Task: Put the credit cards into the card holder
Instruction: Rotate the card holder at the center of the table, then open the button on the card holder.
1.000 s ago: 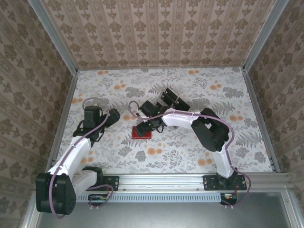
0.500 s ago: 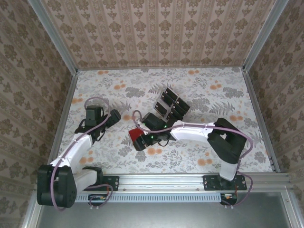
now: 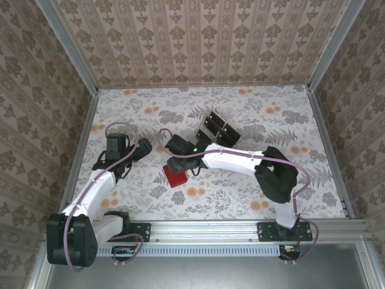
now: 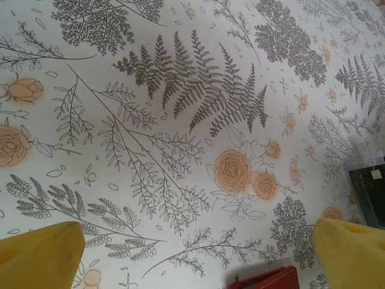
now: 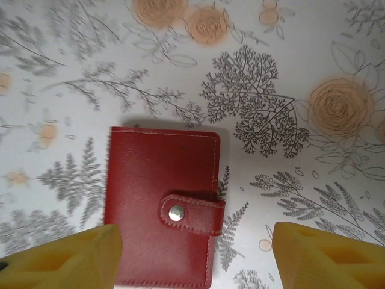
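The card holder [image 5: 159, 205] is a red wallet lying flat on the flowered table, folded shut with its snap strap fastened. From above it sits at centre-left [image 3: 176, 177]. My right gripper [image 5: 195, 259] hangs over it, open, its yellow fingers [image 5: 60, 259] standing either side of the wallet's near end with nothing held. In the top view the right gripper [image 3: 180, 161] is just behind the wallet. Several black credit cards [image 3: 219, 127] lie in a group farther back. My left gripper [image 4: 192, 253] is open and empty over bare cloth, left of the wallet [image 4: 264, 280].
One dark card with a pale mark [image 4: 368, 192] shows at the right edge of the left wrist view. The left gripper [image 3: 143, 147] sits left of the wallet. Patterned walls with metal posts [image 3: 81, 138] enclose the table on three sides.
My right arm swung nearer and then back over the wallet, and its fingers have drawn somewhat closer together. The wallet now lies slightly nearer than before. The left arm has barely moved.
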You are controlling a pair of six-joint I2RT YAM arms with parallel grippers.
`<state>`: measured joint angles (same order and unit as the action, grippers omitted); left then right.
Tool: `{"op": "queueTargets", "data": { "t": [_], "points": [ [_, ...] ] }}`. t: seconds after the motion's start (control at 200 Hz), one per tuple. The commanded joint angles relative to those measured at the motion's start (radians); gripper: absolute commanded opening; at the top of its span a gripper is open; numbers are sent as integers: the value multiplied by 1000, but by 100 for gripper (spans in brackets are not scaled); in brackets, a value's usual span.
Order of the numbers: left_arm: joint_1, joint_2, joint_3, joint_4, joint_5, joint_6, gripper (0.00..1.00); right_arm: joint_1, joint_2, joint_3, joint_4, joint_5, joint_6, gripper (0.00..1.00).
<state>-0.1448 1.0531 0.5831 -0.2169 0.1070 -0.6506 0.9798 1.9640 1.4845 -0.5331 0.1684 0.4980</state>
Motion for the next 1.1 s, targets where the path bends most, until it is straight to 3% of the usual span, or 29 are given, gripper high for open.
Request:
{"op": "queueTargets", "data": {
  "t": [0.0,0.75,1.095],
  "points": [
    [11,-38,-21,-44,2,21,100,25,70,68,-109,81,-2,67],
    [22,-51,-65,-25,17,14,100,39,204,152,-132,112,-38,53],
    [25,-55,-58,-39,21,20,100,34,204,118,-124,131,-49,35]
  ]
}}
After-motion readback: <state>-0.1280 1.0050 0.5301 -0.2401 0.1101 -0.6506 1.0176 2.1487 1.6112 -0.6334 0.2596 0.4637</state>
